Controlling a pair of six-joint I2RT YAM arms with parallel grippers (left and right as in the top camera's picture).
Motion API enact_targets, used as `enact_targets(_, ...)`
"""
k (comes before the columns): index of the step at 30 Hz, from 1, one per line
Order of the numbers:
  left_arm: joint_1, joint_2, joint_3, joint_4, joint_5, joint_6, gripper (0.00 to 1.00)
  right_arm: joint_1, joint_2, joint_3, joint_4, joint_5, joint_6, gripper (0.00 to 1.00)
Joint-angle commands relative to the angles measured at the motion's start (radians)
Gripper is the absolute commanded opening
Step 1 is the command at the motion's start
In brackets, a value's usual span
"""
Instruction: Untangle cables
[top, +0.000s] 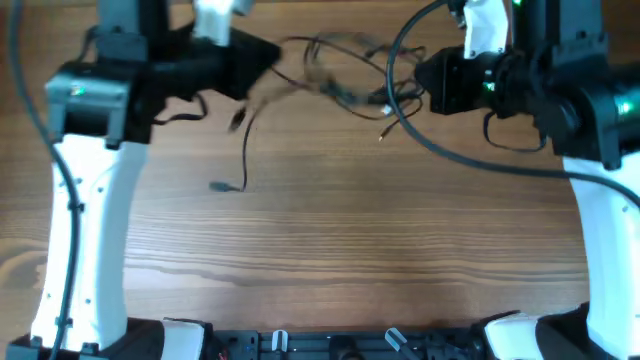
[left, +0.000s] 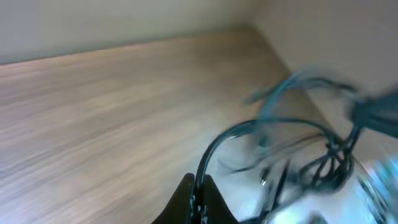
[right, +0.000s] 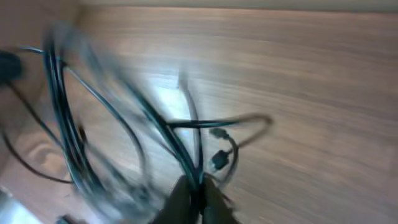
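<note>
Thin black flexible cables (top: 340, 72) hang in a loose tangle above the far middle of the brown wood-grain table (top: 330, 250), between both arms. Left gripper (left: 196, 198) points in from the left, fingers pinched together on one strand. Right gripper (right: 196, 193) faces it from the right, clamped on several strands. Thick black arm wire (top: 450, 155) loops just beside the tangle. One small plug end (top: 218, 186) lies nearer, apart from the tangle.
</note>
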Motion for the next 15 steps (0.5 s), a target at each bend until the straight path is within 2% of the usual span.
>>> enact_targets(1, 0.082, -0.011, 0.005, -0.001, -0.158, -0.101, 0.04, -0.026, 0.051, 0.021, -0.011, 0.010, -0.015, 0.33)
enact_targets(6, 0.087, -0.009, 0.005, -0.006, -0.161, -0.104, 0.04, -0.026, 0.097, 0.020, -0.018, 0.010, -0.015, 0.29)
enact_targets(7, 0.087, -0.009, 0.005, -0.008, -0.161, -0.104, 0.04, -0.026, 0.099, 0.020, -0.018, 0.010, -0.015, 0.14)
enact_targets(8, 0.087, -0.009, 0.005, -0.008, -0.161, -0.105, 0.04, -0.026, 0.100, 0.020, -0.018, 0.010, -0.015, 0.04)
enact_targets(13, 0.087, -0.009, 0.005, -0.003, -0.160, -0.204, 0.04, -0.010, 0.100, 0.015, -0.023, -0.051, -0.013, 0.04)
enact_targets(14, 0.087, -0.009, 0.005, 0.003, -0.159, -0.259, 0.04, -0.003, 0.100, 0.009, -0.019, -0.055, -0.009, 0.16)
enact_targets(15, 0.087, -0.010, 0.005, 0.009, -0.156, -0.313, 0.04, 0.002, 0.100, 0.002, -0.016, -0.055, 0.010, 0.43)
